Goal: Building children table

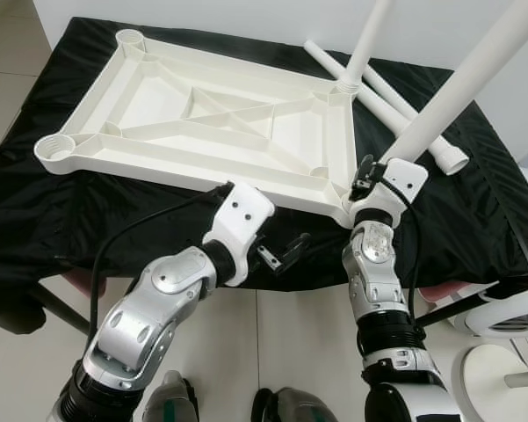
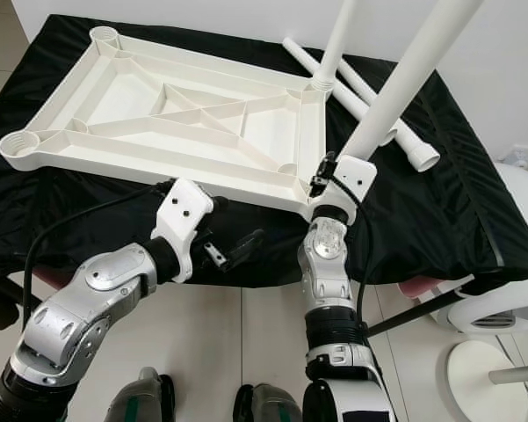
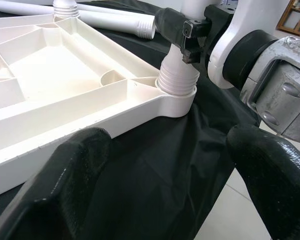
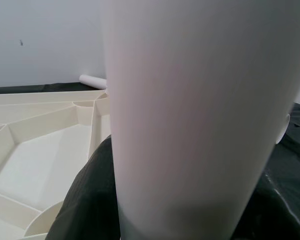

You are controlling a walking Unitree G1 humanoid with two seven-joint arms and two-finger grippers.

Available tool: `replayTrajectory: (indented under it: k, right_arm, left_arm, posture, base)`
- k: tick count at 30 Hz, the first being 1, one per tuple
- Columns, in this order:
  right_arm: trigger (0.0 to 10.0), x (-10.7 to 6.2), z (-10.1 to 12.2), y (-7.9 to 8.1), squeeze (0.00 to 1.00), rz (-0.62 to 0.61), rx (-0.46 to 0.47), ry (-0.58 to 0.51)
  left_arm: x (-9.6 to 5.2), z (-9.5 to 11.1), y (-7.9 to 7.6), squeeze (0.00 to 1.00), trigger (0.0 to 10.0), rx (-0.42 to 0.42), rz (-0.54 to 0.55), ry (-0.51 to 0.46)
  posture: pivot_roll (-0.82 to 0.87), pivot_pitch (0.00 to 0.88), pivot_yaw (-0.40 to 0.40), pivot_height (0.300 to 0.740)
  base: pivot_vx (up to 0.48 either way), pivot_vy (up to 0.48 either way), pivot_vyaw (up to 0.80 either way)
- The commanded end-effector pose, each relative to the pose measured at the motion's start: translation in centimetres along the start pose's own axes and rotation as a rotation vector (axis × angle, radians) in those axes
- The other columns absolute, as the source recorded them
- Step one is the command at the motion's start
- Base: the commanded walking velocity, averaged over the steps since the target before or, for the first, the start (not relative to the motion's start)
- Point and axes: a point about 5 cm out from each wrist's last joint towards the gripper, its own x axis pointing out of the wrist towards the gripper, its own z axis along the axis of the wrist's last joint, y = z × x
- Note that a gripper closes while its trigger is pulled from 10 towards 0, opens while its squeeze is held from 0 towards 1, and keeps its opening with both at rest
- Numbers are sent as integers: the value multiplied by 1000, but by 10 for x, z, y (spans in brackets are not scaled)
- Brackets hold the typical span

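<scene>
Nearest, the left hand [image 1: 285, 253] hovers released, fingers spread, above the near edge of the black-draped surface [image 1: 474, 220]. Beside it, the right hand [image 1: 369, 176] grasps a white leg [image 1: 461, 83] standing in the near corner socket of the upturned tabletop [image 1: 202, 119]. Farther back, another leg [image 1: 366, 40] stands upright and loose legs [image 1: 395, 110] lie beside.

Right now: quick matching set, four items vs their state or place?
Items:
1. right gripper
2. left gripper
3. loose legs
4. tabletop

States:
A. lying on the black cloth, past the far corner
B. upside down, ribs showing
C. fingers open, holding nothing
D. shut on the near-corner leg

Pairs: 1-D, 2-C, 3-A, 4-B
</scene>
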Motion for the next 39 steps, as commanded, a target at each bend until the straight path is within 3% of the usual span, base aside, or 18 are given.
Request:
replayTrajectory:
  k: [1, 10, 21, 32, 39]
  right_arm:
    - [10000, -8, -27, -11, 0, -31, -18, 146]
    - [10000, 7, -17, -9, 0, -6, 46, 185]
    - [10000, 21, -24, -23, 0, -26, -10, 295]
    - [10000, 22, -21, -24, 0, 21, -60, 273]
    - [10000, 8, -31, -33, 0, 58, -75, 258]
  left_arm:
    - [2, 0, -2, 0, 10000, 2, 0, -2]
    - [2, -1, -2, 0, 10000, 6, -8, 1]
    - [2, -1, -4, 0, 10000, 6, -16, 1]
    - [3, -1, -4, 0, 10000, 6, -10, 1]
    - [2, -1, -3, 0, 10000, 4, -5, 0]
  posture:
    - [129, 80, -113, 740]
    - [125, 71, -107, 740]
    - [122, 75, -108, 740]
    - [120, 77, -111, 740]
    - [116, 82, -111, 740]
  base:
    - [0, 0, 0]
    - [0, 0, 0]
    - [0, 0, 0]
    - [0, 0, 0]
    - [0, 0, 0]
